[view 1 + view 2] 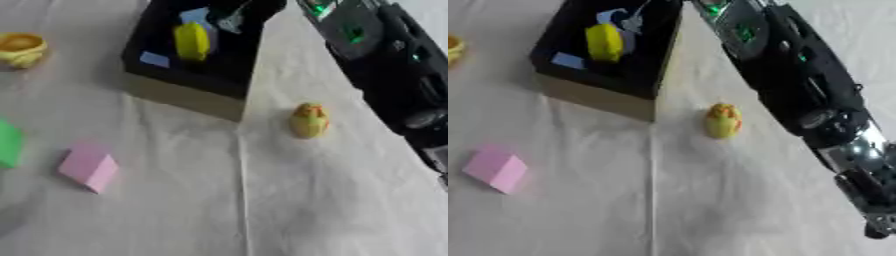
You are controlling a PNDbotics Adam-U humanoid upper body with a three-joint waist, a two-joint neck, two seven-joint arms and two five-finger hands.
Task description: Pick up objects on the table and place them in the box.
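Reaching in from the right edge of the table, the right arm (798, 85) stretches toward the far edge, and its hand (249, 7) sits over the box (188, 97) at the far side. Whether its fingers are clenched or released cannot be told, as only a dark tip shows at the picture's top. The box is black inside with tan outer walls, and it holds a yellow object (192, 41), a small blue piece (155, 59) and a pale blue-white object (619, 21) just beside the yellow one. On the white cloth-covered table (332, 200) a yellow duck-like toy (309, 120) stands near the box's right side. A pink block (88, 167) lies toward the left edge, a green object (9, 144) shows at the left edge, and a yellow cup-shaped object (21, 49) sits near the far left corner.
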